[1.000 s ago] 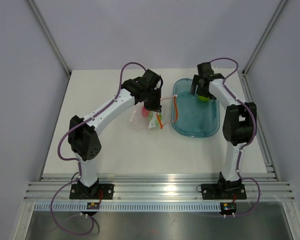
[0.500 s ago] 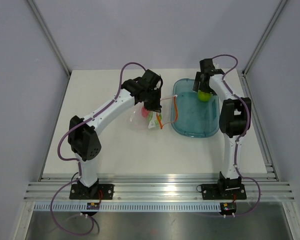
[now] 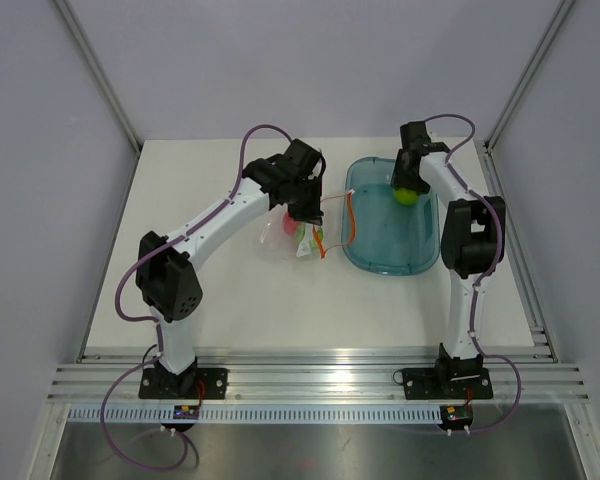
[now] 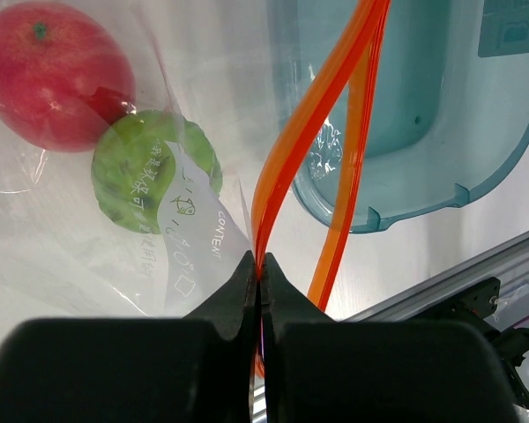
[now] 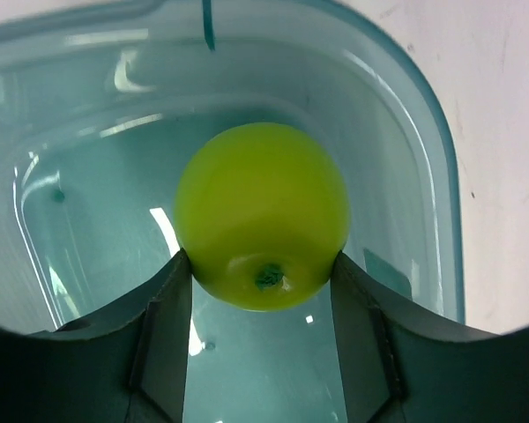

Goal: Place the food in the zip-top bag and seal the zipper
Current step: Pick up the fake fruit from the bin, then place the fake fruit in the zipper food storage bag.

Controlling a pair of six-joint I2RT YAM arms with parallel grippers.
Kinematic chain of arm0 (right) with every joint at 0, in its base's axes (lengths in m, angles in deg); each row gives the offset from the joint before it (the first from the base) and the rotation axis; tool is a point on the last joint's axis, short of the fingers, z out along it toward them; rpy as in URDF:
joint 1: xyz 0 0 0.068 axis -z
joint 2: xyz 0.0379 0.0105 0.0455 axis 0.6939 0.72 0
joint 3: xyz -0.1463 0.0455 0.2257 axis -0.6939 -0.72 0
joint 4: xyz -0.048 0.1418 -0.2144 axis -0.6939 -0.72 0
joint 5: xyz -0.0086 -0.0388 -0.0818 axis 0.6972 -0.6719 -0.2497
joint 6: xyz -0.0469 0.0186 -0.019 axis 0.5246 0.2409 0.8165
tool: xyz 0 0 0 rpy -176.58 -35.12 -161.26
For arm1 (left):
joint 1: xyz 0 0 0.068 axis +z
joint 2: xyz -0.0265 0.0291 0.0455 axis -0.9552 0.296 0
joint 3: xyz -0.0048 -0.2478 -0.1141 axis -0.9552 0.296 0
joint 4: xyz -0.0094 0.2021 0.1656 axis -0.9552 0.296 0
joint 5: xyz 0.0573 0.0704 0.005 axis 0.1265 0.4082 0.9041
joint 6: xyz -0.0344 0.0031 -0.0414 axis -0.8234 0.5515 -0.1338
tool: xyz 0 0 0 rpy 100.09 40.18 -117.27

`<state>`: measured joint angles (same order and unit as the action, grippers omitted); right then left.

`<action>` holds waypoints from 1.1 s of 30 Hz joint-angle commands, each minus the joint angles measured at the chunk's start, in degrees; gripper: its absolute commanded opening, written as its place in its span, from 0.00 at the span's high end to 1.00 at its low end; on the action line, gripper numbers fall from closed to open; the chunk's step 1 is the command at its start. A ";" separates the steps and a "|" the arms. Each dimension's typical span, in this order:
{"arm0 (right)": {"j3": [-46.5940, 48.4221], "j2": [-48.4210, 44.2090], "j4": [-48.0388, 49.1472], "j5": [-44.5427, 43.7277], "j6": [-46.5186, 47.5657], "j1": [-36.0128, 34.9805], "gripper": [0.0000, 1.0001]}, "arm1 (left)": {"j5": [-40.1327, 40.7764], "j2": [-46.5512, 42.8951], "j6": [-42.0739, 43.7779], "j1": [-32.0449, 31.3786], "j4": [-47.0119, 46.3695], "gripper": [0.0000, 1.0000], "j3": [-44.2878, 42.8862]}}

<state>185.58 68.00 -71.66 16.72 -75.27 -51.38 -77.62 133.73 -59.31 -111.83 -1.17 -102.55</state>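
My left gripper (image 3: 308,214) is shut on the orange-red zipper (image 4: 310,132) of the clear zip-top bag (image 3: 286,238), holding its mouth edge up next to the tray; the tips (image 4: 260,266) pinch the strip. Inside the bag lie a red fruit (image 4: 57,75) and a green cabbage (image 4: 154,169). My right gripper (image 3: 406,186) is down in the far end of the teal tray (image 3: 390,258). Its fingers (image 5: 163,308) press both sides of a lime-green apple (image 5: 260,211), which also shows in the top view (image 3: 406,197).
The tray (image 5: 62,220) lies at the right of the table, its left rim (image 4: 397,207) close to the bag's mouth. An aluminium rail runs along the table's near edge (image 3: 310,375). Frame posts stand at the back corners.
My right gripper has turned and come down around the green apple in the tray. The left gripper and the bag have not moved.
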 commanded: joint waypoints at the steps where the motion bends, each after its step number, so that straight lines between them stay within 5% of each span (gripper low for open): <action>1: -4.59 -10.19 2.14 1.46 -0.86 0.15 0.58 | -0.37 -1.86 0.45 0.20 -1.91 1.00 -0.21; 13: -36.41 -40.50 10.76 11.21 -6.40 -2.57 0.55 | -2.57 -1.95 0.01 0.20 -5.08 1.00 2.43; 19: -41.44 -52.64 7.61 11.24 -6.84 -7.92 0.54 | -3.27 -2.21 -0.08 0.20 -6.13 1.00 2.51; 26: -38.46 -57.50 4.17 14.73 -8.95 -14.60 0.54 | -3.45 -2.74 -0.26 0.20 -7.63 1.00 3.83; 33: -38.82 -51.63 11.45 14.13 -13.69 -24.89 0.53 | -3.01 -3.79 0.71 0.20 -7.36 1.00 3.31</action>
<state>145.03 12.92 -64.95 30.38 -86.11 -72.56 -79.72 133.58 -59.55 -111.83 -6.18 -98.57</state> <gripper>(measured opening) 0.627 0.008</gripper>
